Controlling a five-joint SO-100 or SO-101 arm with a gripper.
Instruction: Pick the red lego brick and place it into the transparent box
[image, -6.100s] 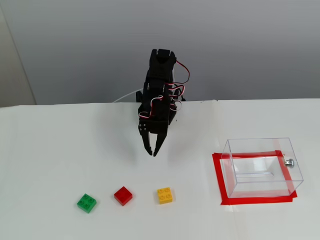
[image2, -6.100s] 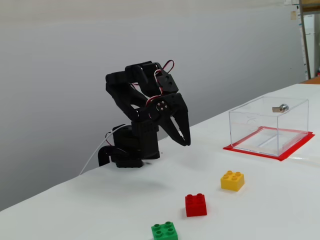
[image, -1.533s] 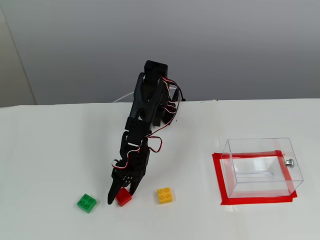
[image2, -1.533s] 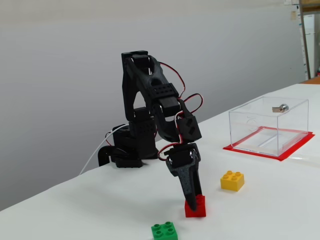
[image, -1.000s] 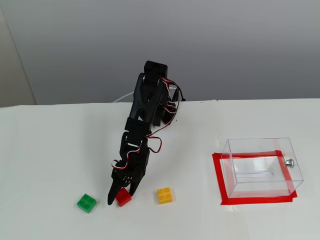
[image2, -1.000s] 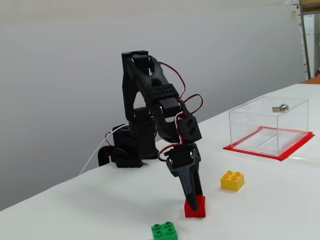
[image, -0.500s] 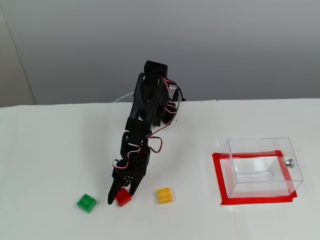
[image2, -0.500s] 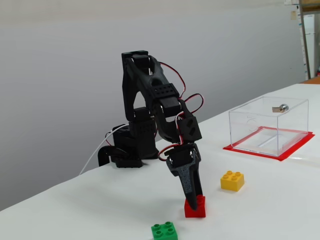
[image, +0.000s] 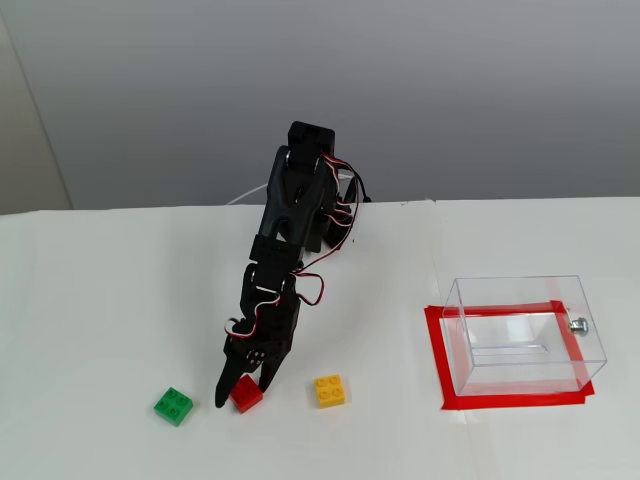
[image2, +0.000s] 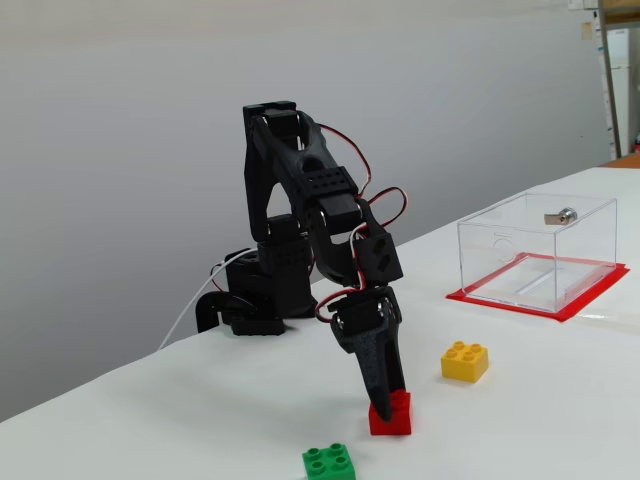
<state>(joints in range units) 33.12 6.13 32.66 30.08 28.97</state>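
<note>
light: I see bright, even, diffuse light in both fixed views
shadows: faint, soft on the bench (image: 120, 290)
glare: none I can spot
focus: sharp, no blur
distortion: none

no readable text, labels, brands or numbers anywhere

arm colour: matt black plastic all over, blocky printed segments joined at boxy servo housings (image2: 300, 180)
cables: thin red, white and black wires loop in bundles between the joints (image: 340, 205); a white lead (image2: 190, 305) trails from the base
base: squat black block (image2: 262, 295) with a small bracket foot
pincer: two long black tapering fingers (image2: 385, 390), narrow at the tips
fasteners: pale screw heads dot the plate above the pincer (image: 255, 352)
</note>
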